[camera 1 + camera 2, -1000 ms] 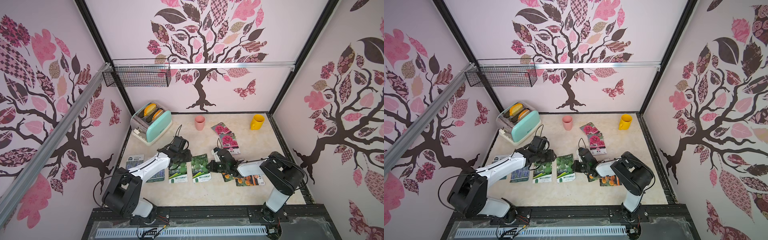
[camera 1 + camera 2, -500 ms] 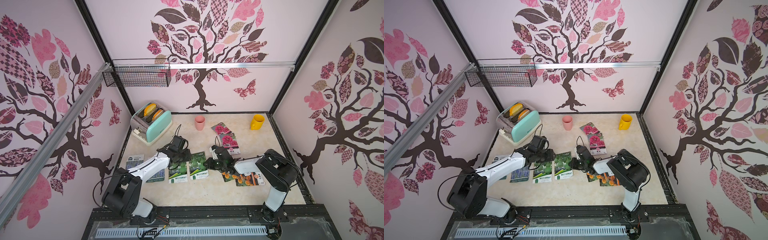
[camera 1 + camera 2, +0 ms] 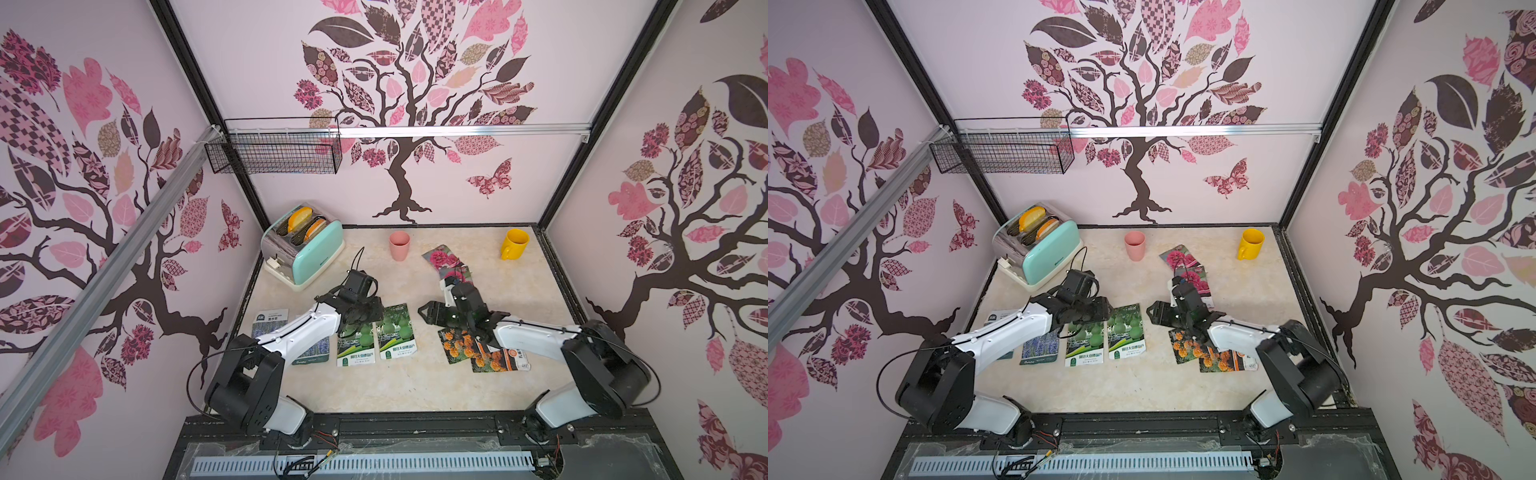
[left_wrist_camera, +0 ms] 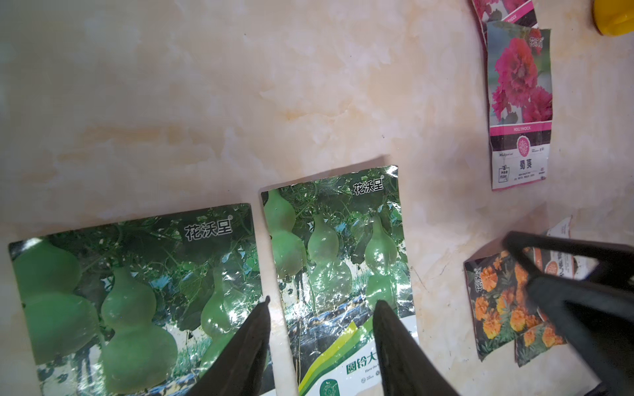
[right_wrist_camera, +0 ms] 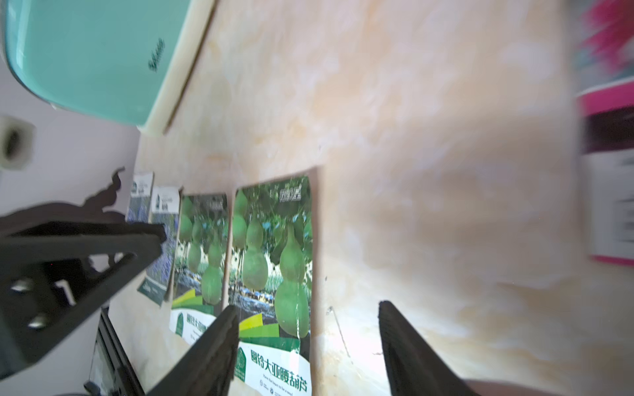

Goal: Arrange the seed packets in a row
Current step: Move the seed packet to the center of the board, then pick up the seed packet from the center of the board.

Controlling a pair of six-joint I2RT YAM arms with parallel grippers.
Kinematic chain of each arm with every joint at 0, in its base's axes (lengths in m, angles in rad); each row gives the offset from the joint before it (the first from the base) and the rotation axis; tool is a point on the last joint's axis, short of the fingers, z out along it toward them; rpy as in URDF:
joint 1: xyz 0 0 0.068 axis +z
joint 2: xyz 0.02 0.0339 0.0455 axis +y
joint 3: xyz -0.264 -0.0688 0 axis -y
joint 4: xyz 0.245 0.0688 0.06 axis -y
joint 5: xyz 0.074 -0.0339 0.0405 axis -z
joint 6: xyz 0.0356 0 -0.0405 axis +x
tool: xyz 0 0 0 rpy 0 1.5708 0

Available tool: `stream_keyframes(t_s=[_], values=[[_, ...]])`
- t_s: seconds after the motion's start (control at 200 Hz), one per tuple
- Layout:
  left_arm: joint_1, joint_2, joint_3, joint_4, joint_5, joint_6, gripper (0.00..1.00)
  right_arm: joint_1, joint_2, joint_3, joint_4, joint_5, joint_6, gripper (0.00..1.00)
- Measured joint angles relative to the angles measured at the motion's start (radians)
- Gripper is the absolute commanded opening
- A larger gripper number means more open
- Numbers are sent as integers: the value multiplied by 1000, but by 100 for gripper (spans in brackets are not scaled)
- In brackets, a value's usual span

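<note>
Right gripper (image 5: pixel 308 307), wide and empty, should lift straight clear of the lower-centre gourd packet (image 5: pixel 274 257) without nudging it; left gripper (image 4: pixel 321 303) half-open, empty.

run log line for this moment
left gripper: open over gourd packets | right gripper: open, empty | row: lavender packets, gourd packets | outside row: marigold packets, magenta packets
</note>
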Motion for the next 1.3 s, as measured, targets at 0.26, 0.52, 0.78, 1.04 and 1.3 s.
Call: stream_keyframes(t_s=[0.26,0.52,0.78,1.04,1.3], values=[[-189,239,242,11,-13,109,52,-303,-420,-196,-144,-21,-1,81],[-294,436,378,50,35,238,52,-351,-600,-336,-306,-25,32,83],[-293,513,389,147,150,271,52,-353,-700,-405,-383,-6,82,81],[-314,594,432,191,203,271,52,-353,-732,-483,-392,-4,130,77],[-340,616,445,217,222,267,51,-353,-678,-526,-268,-23,172,70]])
